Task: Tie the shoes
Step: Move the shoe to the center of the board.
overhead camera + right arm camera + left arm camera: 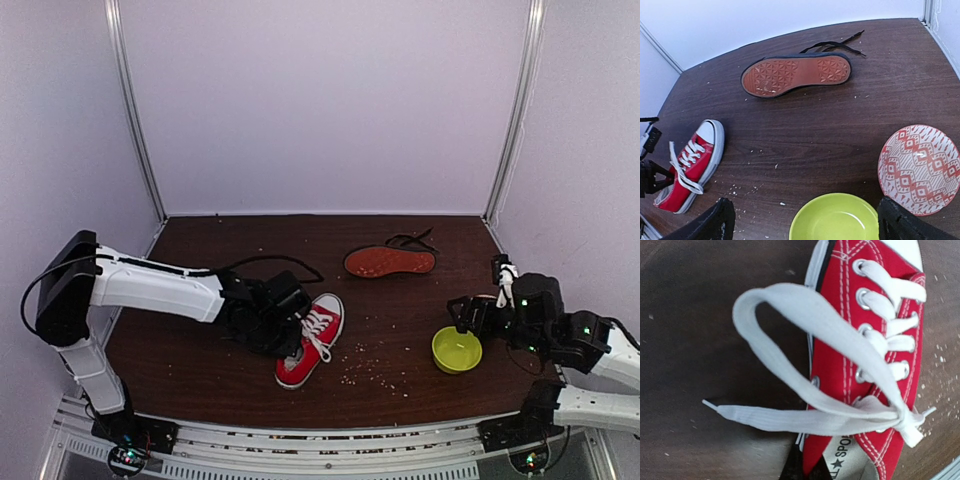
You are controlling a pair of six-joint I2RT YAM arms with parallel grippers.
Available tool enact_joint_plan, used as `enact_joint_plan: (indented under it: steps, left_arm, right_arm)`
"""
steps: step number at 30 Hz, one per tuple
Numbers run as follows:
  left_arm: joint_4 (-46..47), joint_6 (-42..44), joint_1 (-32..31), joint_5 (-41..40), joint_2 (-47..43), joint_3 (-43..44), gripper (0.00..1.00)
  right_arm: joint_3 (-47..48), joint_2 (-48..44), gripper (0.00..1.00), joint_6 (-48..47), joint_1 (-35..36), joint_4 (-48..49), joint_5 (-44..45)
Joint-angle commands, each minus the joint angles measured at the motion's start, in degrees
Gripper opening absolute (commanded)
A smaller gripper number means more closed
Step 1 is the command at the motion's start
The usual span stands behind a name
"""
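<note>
**A:** How far along are the shoes?

**B:** Not far, I'd judge. Nearest, at about 7 o'clock on the table (pixel 200 372), the red sneaker (pixel 312 340) sits on its sole with its toe toward 1 o'clock. Its white laces (pixel 790 340) are threaded. One loop stands out over a flat loose end, but there is no finished bow.

**A:** And the arms?

**B:** The left gripper (pixel 272 322) is at the sneaker's 9 o'clock, jaws together. I cannot tell whether lace is pinched between them. The right gripper (pixel 468 316), at 4 o'clock above the green bowl (pixel 456 350), is spread wide and holds nothing.

**A:** The other shoe?

**B:** It's farthest, at 1 o'clock. The black shoe (pixel 390 262) lies upside down, reddish-brown sole showing. Its black laces (pixel 832 46) trail loose behind it. Both bows are left to do.
</note>
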Motion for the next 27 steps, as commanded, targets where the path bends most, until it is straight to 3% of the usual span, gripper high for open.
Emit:
enact_joint_plan:
  steps: [1, 10, 11, 14, 16, 21, 27]
  left_arm:
    - [1.02, 8.49, 8.22, -3.48, -6.46, -1.18, 0.00]
    - [8.26, 21.39, 25.87, 3.08, -9.27, -7.56, 0.00]
    - [9.59, 22.70, 27.12, 4.51, -9.11, -7.97, 0.04]
    - [10.66, 24.74, 29.97, 6.05, -8.75, -8.02, 0.50]
    - [9.71, 24.92, 30.84, 4.89, -9.77, -7.56, 0.71]
    - [8.46, 25.23, 32.00, 3.78, -17.92, -7.36, 0.85]
    - [5.13, 28.97, 40.83, 11.39, -26.57, -3.30, 0.87]
  right_arm:
    - [5.43, 8.59, 0.99, -2.95, -4.51, 0.26, -1.08]
    - [20.15, 34.40, 1.00, -8.32, -15.27, 6.58, -11.36]
    - [22.25, 37.32, 1.00, -8.95, -15.75, 6.87, -11.43]
    - [29.97, 46.03, 1.00, -11.15, -16.90, 7.36, -11.48]
    - [35.40, 51.83, 1.00, -12.03, -17.86, 6.43, -11.60]
    - [49.28, 64.60, 1.00, -14.00, -19.78, 4.43, -12.63]
    - [65.91, 80.34, 1.00, -17.42, -21.09, -0.66, -14.01]
